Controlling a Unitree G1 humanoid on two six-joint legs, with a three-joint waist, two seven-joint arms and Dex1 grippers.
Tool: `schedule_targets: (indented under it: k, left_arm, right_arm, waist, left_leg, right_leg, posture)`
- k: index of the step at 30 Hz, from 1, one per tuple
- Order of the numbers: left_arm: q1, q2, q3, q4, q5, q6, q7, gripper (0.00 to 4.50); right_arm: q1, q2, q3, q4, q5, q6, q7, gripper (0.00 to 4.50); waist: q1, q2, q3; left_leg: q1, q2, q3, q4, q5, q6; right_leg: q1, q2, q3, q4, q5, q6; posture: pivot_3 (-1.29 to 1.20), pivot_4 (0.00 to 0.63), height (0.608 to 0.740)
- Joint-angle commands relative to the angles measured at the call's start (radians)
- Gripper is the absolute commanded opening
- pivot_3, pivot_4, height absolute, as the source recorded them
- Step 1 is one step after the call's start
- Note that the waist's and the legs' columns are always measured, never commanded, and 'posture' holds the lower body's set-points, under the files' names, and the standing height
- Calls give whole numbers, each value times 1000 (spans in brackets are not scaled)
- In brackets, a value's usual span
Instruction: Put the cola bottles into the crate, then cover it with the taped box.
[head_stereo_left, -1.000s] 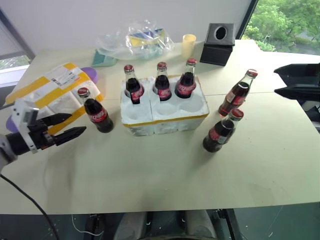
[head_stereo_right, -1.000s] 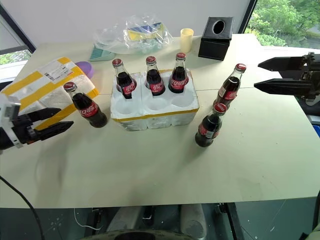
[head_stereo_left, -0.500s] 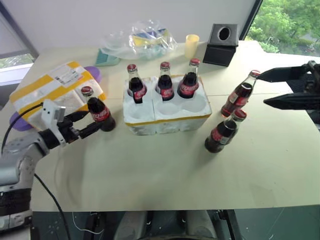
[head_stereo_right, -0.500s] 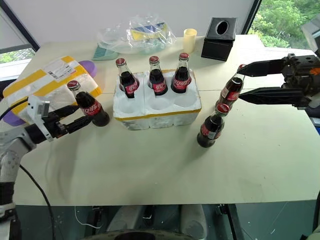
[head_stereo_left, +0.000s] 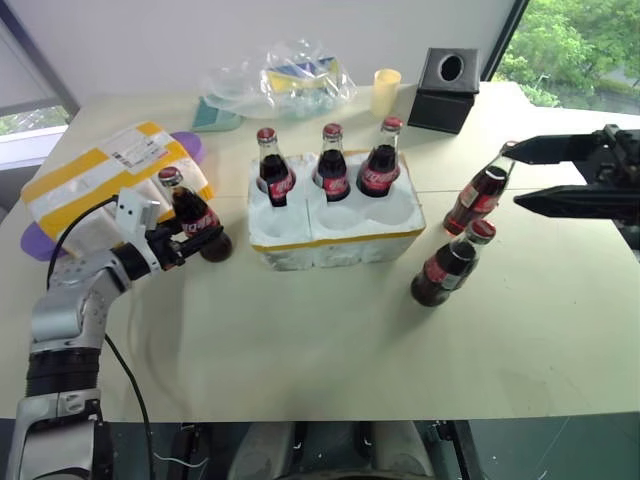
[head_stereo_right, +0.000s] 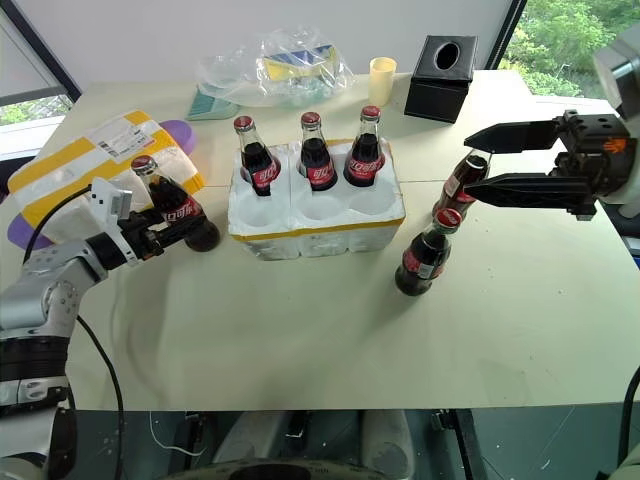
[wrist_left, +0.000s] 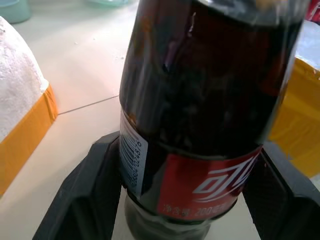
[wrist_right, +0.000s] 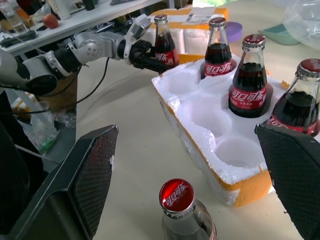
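The left hand (head_stereo_left: 188, 240) has its fingers around the lower body of a cola bottle (head_stereo_left: 195, 217) standing just left of the crate (head_stereo_left: 334, 225), cap up and tilted slightly. Three bottles (head_stereo_left: 331, 165) stand upright in the crate's far wells. The right hand (head_stereo_right: 478, 163) is spread wide in the air above the table (head_stereo_left: 320, 350), around nothing.

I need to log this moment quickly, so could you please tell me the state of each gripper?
Left gripper: fingers either side of a cola bottle standing beside the crate; a firm grip cannot be told.
Right gripper: open, holding nothing.
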Motion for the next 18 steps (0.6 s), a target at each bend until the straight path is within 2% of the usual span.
schedule_targets:
  k: [1,6,10,12,15,18]
  left_arm:
    - [-30,74,24,-60,-45,62,-57,2709]
    - [-136,208,61,-134,-222,279,-211,2709]
    - [-303,264,35,-109,-319,403,-309,2709]
    - [-385,250,10,-90,-331,428,-315,2709]
    - [-519,166,-63,-61,-307,424,-293,2709]
    - [-556,111,-143,-37,-233,357,-309,2709]
  right_arm:
    - [9,2,-63,-37,39,8,-29,4500]
    - [70,8,-93,-60,47,9,-59,4500]
    - [113,18,-115,-76,53,4,-90,4500]
    - [131,23,-122,-84,55,3,-103,4500]
    - [171,35,-143,-98,52,-1,-134,4500]
    - [198,42,-159,-113,59,0,-159,4500]
  waist:
    - [-1,0,0]
    - [2,-6,4]
    - [4,-6,4]
    - [2,-6,4]
    - [5,-6,4]
    - [2,-6,4]
  left_leg:
    - [0,0,0,0,0,0]
    - [-2,0,0,0,0,0]
    - [-15,-1,-4,12,0,0]
    - [-15,-2,-3,13,1,-1]
    - [-15,-2,-3,13,1,-2]
    - [-15,-2,-3,13,2,-3]
  right_leg:
    - [0,0,0,0,0,0]
    - [-2,0,0,0,0,0]
    - [-8,1,-4,3,1,2]
    - [-8,0,-3,2,2,3]
    - [-7,0,-3,2,3,4]
    - [-7,0,-3,2,3,4]
  posture:
    - [0,150,740]
    - [0,150,740]
    - [0,150,740]
    - [0,150,740]
    - [0,150,740]
    - [0,150,740]
